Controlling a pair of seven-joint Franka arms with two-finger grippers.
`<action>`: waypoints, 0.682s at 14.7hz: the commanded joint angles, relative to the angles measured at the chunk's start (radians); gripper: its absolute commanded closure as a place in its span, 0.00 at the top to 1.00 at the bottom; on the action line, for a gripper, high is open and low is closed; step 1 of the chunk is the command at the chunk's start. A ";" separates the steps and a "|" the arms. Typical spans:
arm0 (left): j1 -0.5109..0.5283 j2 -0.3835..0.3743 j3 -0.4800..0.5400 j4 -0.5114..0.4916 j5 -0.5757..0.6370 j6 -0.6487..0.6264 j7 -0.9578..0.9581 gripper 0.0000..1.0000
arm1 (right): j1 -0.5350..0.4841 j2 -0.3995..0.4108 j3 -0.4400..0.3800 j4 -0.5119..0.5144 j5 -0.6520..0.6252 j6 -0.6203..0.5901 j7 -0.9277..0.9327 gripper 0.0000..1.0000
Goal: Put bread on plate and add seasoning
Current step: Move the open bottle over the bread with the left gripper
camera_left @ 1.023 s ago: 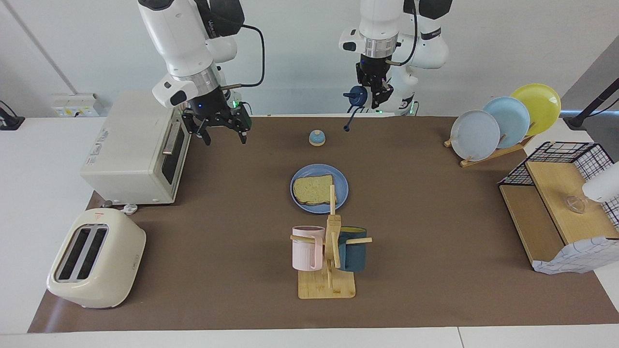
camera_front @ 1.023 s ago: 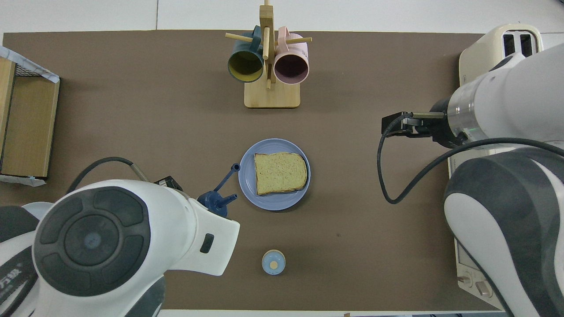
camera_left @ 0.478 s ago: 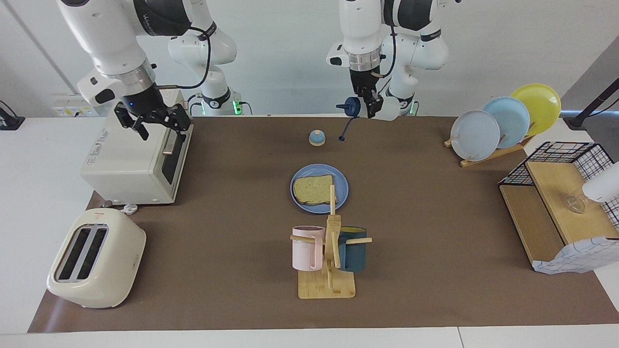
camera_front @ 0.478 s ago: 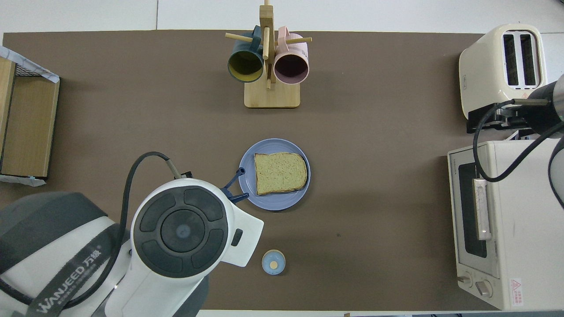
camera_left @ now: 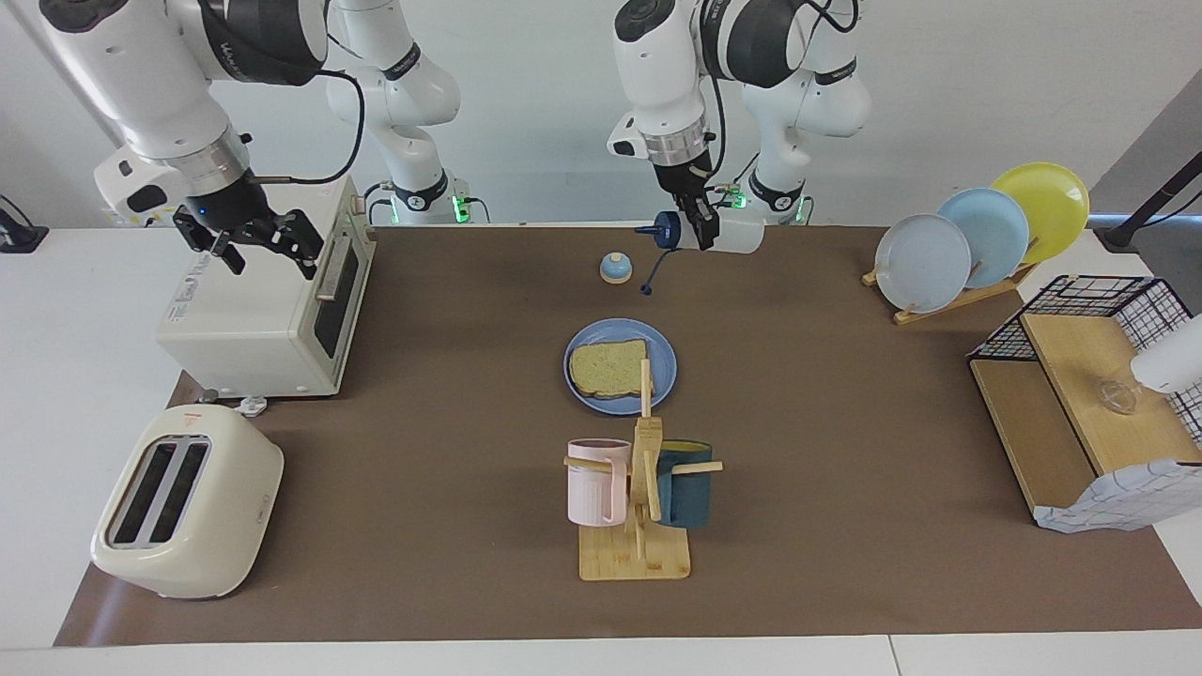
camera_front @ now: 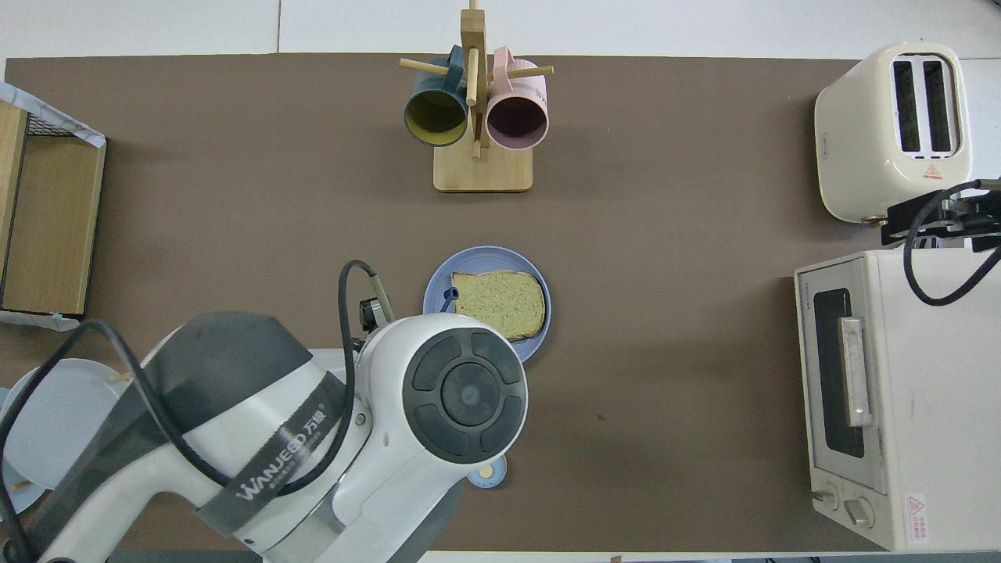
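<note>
Toast slice [camera_left: 610, 369] lies on round blue plate [camera_left: 665, 376]. Left hand [camera_left: 700, 228] pinches translucent white navy-capped bottle [camera_left: 728, 235], tipped sideways. Right hand [camera_left: 266, 255] hangs spread over white oven [camera_left: 246, 310].

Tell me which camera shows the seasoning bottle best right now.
The facing view. There the seasoning bottle lies sideways in the left claw, cap and dangling stopper plain. In the overhead view the left arm hides most of the bottle; only the stopper, over the plate, and part of the white body show.

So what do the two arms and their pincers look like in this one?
Both arms are glossy white with dark grey joint bands and round dark caps, and a silver ring at each wrist. The left pincer and right pincer are black. Black cables loop along the forearms. White "WANJEED" lettering marks a grey band; green lights glow at the bases.
</note>
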 commanded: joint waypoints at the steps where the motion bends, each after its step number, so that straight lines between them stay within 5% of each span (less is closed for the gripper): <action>1: -0.023 0.041 0.009 0.030 0.043 -0.015 -0.020 0.00 | -0.026 -0.017 0.015 -0.022 -0.013 0.009 -0.036 1.00; 5: -0.050 0.100 0.010 0.030 0.103 -0.013 -0.047 0.00 | -0.052 -0.013 0.017 -0.021 -0.011 0.056 -0.035 1.00; 10: -0.066 0.150 0.010 0.029 0.184 -0.027 -0.056 0.00 | 0.012 -0.011 -0.002 -0.010 -0.014 -0.022 -0.030 1.00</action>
